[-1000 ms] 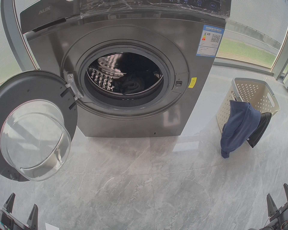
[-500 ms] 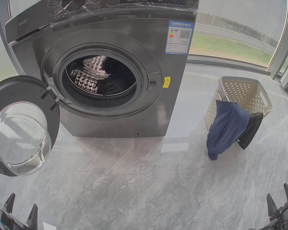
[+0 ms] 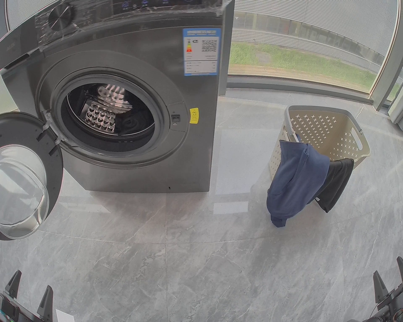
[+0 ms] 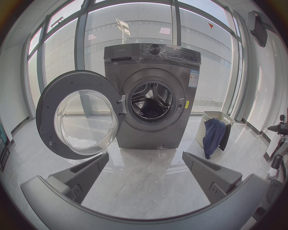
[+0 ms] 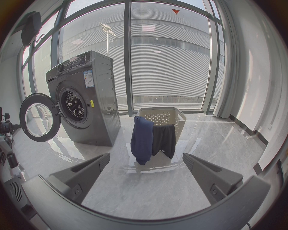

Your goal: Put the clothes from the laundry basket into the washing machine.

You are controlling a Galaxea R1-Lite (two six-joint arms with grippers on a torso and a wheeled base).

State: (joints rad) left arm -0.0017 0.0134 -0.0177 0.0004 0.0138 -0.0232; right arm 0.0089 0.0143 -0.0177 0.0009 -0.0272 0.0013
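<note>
Left gripper and right gripper sit low and near, jaws apart, empty. A blue garment and a black garment drape over the laundry basket's near rim.

The washing machine, at the left of the head view, has a grey body that looks like metal with a soft satin sheen. Its top panel is wrapped in clear plastic film, wrinkled and glossy. The drum inside is bright perforated metal. The door, at the left edge, has a matt dark plastic ring around clear, glossy glass. The laundry basket, at the right, is matt cream plastic with star-shaped holes. Over its rim hang a blue garment and a black garment, both of soft matt cloth. The floor is polished grey stone-like tile, smooth and reflecting.
</note>
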